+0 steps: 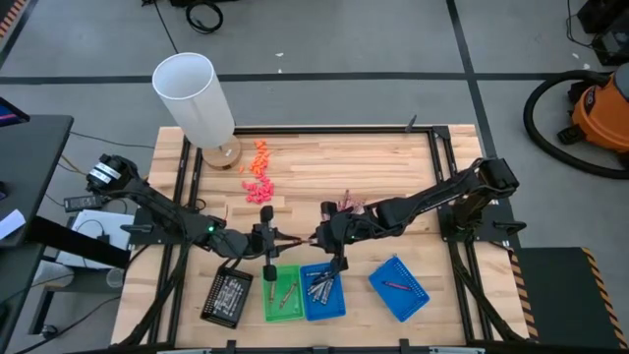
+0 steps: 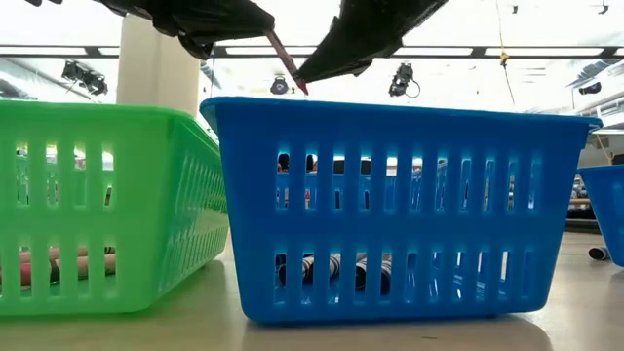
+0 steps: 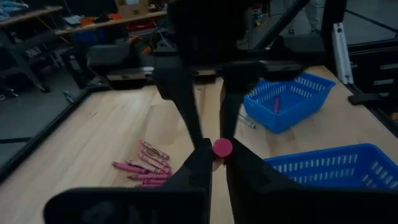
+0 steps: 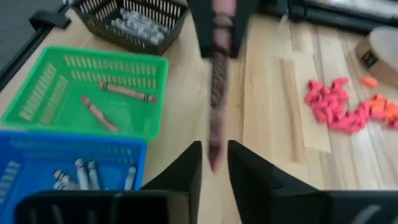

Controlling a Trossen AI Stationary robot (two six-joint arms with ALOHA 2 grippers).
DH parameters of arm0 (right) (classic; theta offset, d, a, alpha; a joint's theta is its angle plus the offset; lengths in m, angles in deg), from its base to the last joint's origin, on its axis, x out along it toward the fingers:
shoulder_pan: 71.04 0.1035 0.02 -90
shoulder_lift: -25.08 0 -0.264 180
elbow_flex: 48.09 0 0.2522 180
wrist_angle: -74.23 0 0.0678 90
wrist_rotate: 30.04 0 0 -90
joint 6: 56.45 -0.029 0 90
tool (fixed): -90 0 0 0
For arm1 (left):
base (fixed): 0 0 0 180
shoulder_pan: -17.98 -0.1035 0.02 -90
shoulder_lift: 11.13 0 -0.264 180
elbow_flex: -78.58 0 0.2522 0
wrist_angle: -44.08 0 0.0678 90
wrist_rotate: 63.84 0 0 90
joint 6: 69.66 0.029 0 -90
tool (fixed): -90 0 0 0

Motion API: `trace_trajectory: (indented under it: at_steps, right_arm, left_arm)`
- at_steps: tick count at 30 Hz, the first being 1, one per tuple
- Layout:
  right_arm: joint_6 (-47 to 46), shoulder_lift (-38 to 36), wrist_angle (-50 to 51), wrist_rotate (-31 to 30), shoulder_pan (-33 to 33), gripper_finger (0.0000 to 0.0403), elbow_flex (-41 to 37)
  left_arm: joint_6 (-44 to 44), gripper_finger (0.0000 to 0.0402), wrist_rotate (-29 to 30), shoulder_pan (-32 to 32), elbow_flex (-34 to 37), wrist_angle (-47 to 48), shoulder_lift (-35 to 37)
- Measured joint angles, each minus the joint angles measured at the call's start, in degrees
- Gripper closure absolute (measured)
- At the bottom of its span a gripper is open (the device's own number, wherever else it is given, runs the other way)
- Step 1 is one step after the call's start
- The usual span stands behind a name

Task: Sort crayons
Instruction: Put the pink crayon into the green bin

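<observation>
1. Handover in mid-air above the green tray [image 1: 282, 293] and blue tray [image 1: 321, 292]: left gripper [image 1: 263, 239] clenched on the crayon [image 4: 216, 93].
2. Right gripper [image 1: 327, 236] looks released, blurry; back it off straight.

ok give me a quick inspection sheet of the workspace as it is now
surface: wooden table, no spills seen
job's things: pink crayons loose mid-table; sorted crayons in the black basket, green basket, blue basket and far blue basket
clutter: white cylinder on a wooden base; orange and pink bits beside it
grippers: left pincer shut on one reddish crayon above the baskets; right pincer open around its other end
cables: black cable on the floor beyond the table
surroundings: orange vacuum with hose at the right; no people seen
</observation>
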State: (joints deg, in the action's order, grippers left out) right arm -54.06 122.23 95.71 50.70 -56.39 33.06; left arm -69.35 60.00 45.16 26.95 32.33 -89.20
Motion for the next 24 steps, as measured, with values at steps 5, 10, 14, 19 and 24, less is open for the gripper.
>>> trace_trajectory:
  at_steps: [5,10,14,19,24]
  right_arm:
    - [-3.0,-1.8,6.2,1.5,0.4,0.0273,0.0]
    - [-6.1,-2.8,12.5,1.5,0.8,0.0252,0.0]
    - [-7.6,-2.7,15.6,1.5,0.8,0.0252,0.0]
    - [-7.6,-2.7,16.2,1.5,0.8,0.0252,0.0]
    - [-7.3,-2.7,16.6,1.5,0.8,0.0252,0.0]
  left_arm:
    - [-3.6,0.0362,-8.1,0.0,0.0,4.0,1.4]
    - [-11.4,0.0361,-20.8,-1.0,0.0,7.6,1.8]
    - [-19.9,0.0360,-32.4,-2.5,0.0,9.5,1.2]
    - [-29.2,0.0359,-36.5,-2.7,0.0,11.8,-0.7]
    - [-37.7,0.0359,-40.1,-2.7,0.0,11.7,-5.7]
